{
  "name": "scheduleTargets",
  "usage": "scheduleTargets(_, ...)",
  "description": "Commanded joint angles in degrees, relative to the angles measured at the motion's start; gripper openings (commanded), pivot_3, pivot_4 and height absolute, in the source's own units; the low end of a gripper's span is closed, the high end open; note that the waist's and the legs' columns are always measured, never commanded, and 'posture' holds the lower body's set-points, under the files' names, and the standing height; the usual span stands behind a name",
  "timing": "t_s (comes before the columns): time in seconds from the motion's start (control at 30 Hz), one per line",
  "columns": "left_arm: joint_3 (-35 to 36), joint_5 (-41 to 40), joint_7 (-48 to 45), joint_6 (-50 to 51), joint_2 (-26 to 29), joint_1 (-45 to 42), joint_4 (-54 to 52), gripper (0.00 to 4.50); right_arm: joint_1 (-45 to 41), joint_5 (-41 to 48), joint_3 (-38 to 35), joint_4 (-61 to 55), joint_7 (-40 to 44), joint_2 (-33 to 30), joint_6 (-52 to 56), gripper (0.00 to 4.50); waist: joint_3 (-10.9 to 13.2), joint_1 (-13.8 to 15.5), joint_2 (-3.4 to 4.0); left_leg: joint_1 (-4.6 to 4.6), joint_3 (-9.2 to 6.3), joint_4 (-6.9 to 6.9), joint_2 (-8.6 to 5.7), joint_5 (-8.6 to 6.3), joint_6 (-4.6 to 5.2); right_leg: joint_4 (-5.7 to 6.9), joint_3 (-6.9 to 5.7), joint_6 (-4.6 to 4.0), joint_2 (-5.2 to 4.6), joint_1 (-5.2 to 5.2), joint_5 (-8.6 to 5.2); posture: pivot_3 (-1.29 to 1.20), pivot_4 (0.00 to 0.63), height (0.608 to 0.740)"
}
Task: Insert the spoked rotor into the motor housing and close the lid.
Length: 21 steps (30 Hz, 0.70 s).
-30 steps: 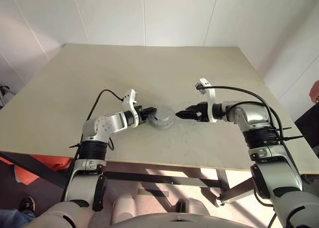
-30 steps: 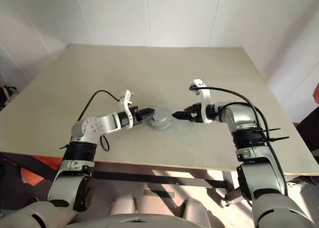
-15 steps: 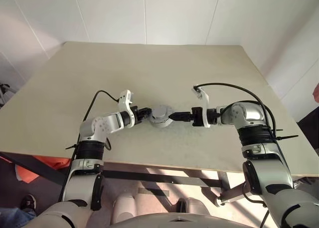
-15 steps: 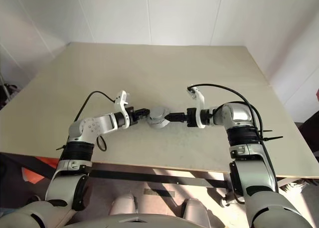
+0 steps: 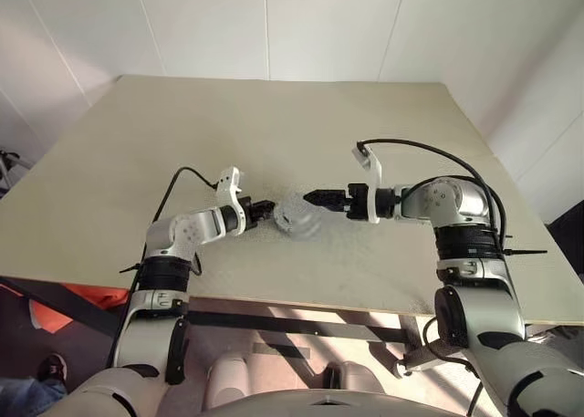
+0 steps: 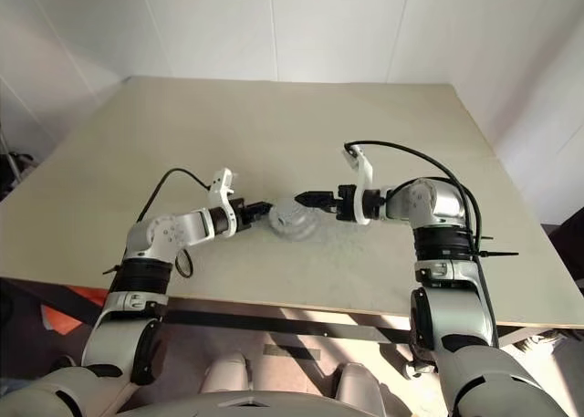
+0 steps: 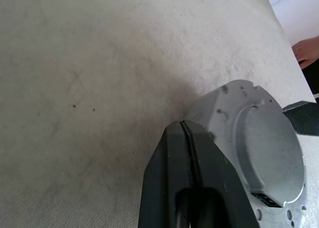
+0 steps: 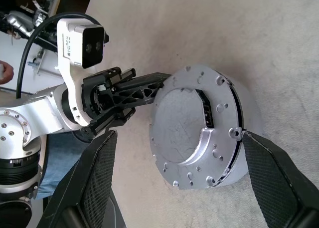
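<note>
Beige table [image 5: 274, 125] fills your head view, and at its centre sits the motor housing [image 5: 298, 219] with the silver lid [image 8: 192, 125] on top. Left of centre, your left gripper [image 5: 265, 211] has its black fingers [image 7: 192, 183] pressed fully together, the tips touching the housing's side wall. Right of centre, your right gripper [image 5: 315, 198] stands spread wide, its fingers [image 8: 271, 180] flanking the housing without gripping it.
</note>
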Motion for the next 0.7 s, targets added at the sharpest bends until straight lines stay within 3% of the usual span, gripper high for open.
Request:
scheduleTargets(0.03, -0.12, 0.0, -0.81, -0.24, 0.13, -0.72, -0.74, 0.0, -0.66, 1.52, -0.55, -1.68, -0.61, 0.37, -0.64, 4.48, 0.03, 0.0, 0.02, -0.05, 0.0, 0.0, 0.0, 0.01, -0.02, 0.01, 0.0, 0.0, 0.0, -0.06, 0.0, 0.0, 0.0, 0.74)
scheduleTargets(0.43, 1.69, -0.13, -1.71, -2.47, 1.22, 0.2, -1.9, 0.0, 0.14, 1.24, 0.36, -1.65, -0.8, -0.45, -2.09, 4.48, 0.04, -0.01, 0.03, -0.05, 0.0, -0.02, 0.0, 0.02, -0.03, 0.02, 0.0, 0.0, 0.01, -0.07, 0.0, 0.0, 0.0, 0.74)
scheduleTargets(0.7, 6.75, -2.69, -2.27, -2.66, 4.2, 1.33, -3.76, 0.0, 1.51, 1.26, 1.65, -2.09, -0.22, -2.77, -2.77, 4.48, 0.05, -0.1, 0.03, -0.04, 0.0, -0.02, 0.02, 0.02, -0.04, 0.03, 0.0, 0.0, 0.02, -0.07, 0.0, 0.0, 0.0, 0.74)
